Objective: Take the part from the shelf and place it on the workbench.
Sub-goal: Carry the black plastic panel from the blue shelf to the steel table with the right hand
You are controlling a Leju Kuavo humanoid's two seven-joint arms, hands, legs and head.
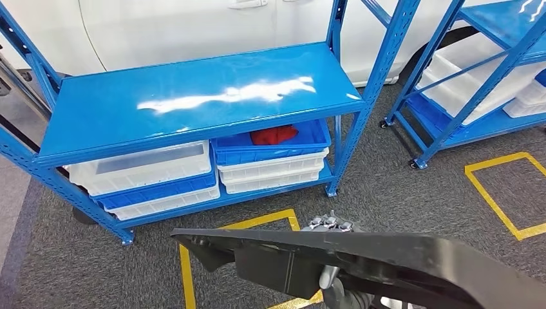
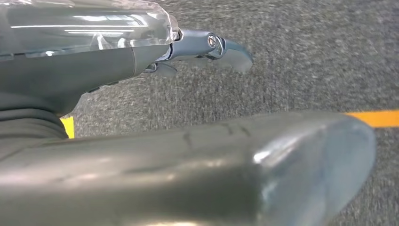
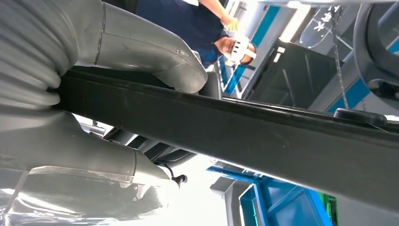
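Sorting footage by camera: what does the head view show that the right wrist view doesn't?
Head view alone: the blue shelf, stacked bins, a red item, yellow floor lines. Right wrist view alone: a person behind. Both: the long black part and the right hand gripping it.

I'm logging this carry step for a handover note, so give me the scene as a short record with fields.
part: long black panel, held level above the carpet
right hand: grips the panel's edge
left hand: holds nothing, above the carpet
shelf: blue rack, top board bare
lower shelf: white and blue bins, one with something red
floor: yellow tape lines
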